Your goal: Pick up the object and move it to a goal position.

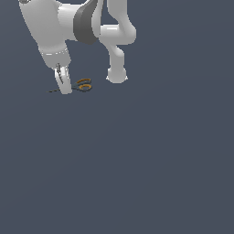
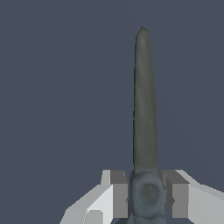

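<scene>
You are looking at tiny scissors (image 1: 78, 86) with orange-yellow ring handles and thin dark blades, lying flat on the table (image 1: 137, 160). Their long axis is running across the exterior view, blades pointing left, and your hand (image 1: 65, 87) is closing narrowly on them at the pivot

The gripper (image 1: 65, 89) hides the middle of the scissors (image 1: 83, 85); the picture's top edge crops the arm (image 1: 68, 20).

Exterior view set high and far back, angled down on the plain slate-grey floor (image 1: 137, 173), wrist view very close, looked along the thin dark scissor blades (image 2: 145, 100), both views shared the blades and floor.
</scene>
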Motion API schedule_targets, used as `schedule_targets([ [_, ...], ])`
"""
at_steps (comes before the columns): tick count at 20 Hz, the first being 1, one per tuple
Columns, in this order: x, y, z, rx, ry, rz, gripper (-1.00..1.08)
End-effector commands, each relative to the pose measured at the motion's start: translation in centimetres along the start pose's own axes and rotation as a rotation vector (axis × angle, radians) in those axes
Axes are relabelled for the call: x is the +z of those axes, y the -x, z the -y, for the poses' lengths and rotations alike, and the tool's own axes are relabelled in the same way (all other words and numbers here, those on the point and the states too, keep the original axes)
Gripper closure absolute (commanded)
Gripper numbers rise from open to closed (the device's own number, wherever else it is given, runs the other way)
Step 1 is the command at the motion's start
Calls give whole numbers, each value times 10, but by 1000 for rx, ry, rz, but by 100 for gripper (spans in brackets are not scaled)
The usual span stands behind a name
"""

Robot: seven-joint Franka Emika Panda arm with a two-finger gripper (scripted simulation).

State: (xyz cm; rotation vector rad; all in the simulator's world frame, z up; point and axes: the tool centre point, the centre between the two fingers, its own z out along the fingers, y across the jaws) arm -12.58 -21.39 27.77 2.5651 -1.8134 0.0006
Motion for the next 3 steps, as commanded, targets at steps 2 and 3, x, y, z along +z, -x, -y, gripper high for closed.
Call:
schedule_targets([
  [2,-6,-2,-1,-2,0,0,108],
  [3,-6,-2,-1,-2,0,0,108],
])
